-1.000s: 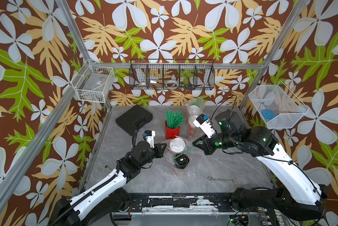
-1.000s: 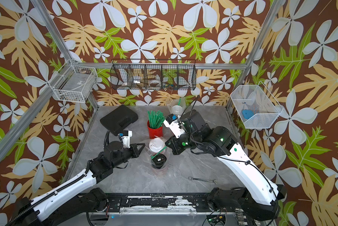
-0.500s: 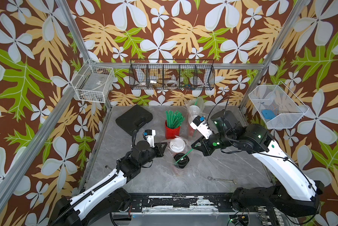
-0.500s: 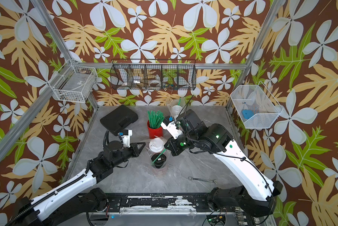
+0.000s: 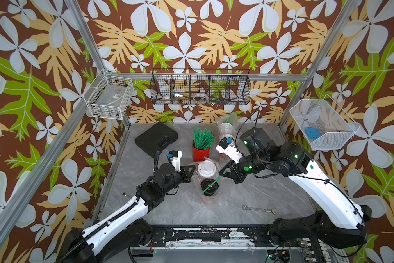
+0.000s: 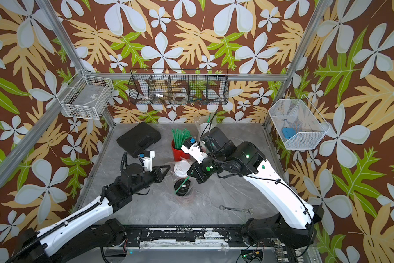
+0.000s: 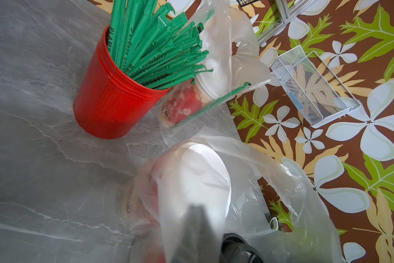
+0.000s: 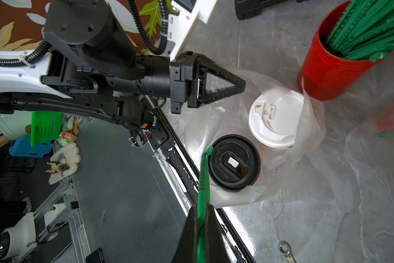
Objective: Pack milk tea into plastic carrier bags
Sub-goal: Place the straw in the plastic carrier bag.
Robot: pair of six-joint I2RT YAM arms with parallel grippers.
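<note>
We see our right gripper (image 8: 201, 218) closed on a straw (image 8: 204, 173) above the black-lid cup (image 8: 234, 162), left gripper (image 8: 241, 85) pinching the bag (image 8: 312, 127) edge, white-lid cup (image 8: 275, 118) inside.

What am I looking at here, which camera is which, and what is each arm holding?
Two robot arms work on a grey table. Two pictures look down from overhead; the other two come from cameras on the arms' wrists. The right gripper, fingers shut, holds a green straw by the black-lidded cup. That cup and a white-lidded cup stand in a clear bag; the left gripper, shut, seems to pinch its rim. Nearby: a red pot of straws, another bagged cup, a black case, a wrench.
</note>
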